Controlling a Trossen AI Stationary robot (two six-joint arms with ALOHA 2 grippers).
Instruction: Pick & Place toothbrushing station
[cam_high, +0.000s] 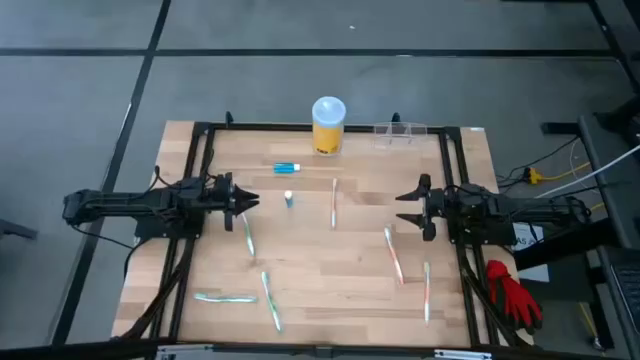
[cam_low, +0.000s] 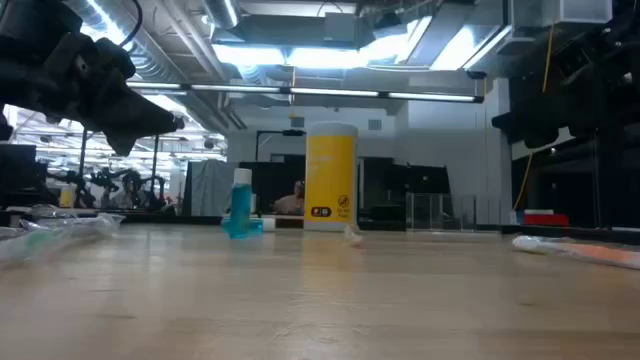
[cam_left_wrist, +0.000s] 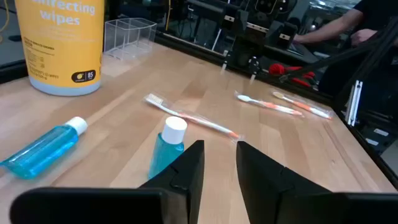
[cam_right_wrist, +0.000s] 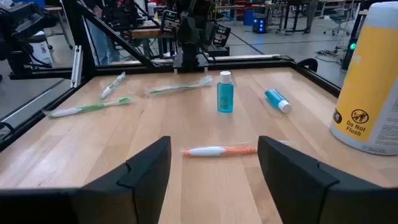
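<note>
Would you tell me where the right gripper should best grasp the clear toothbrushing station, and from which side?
Probably from above, pinching one thin upright wall of the toothbrushing station. It stands at the table's far edge, open top upward, apart from the yellow wipes canister. The right gripper, open, is nearer it.

1. Bare wood is lying open between the left gripper (cam_high: 250, 198) and right gripper (cam_high: 405, 207), mid-frame in the high view.
2. An upright bottle (cam_high: 288, 199) and a toothbrush (cam_high: 334, 202) are in that gap.
3. The canister (cam_high: 328, 124) is standing left of the holder (cam_high: 400, 133) at upper centre, with clear table between them.
4. Toothbrushes (cam_high: 397, 256) are littering the lower frame.
</note>
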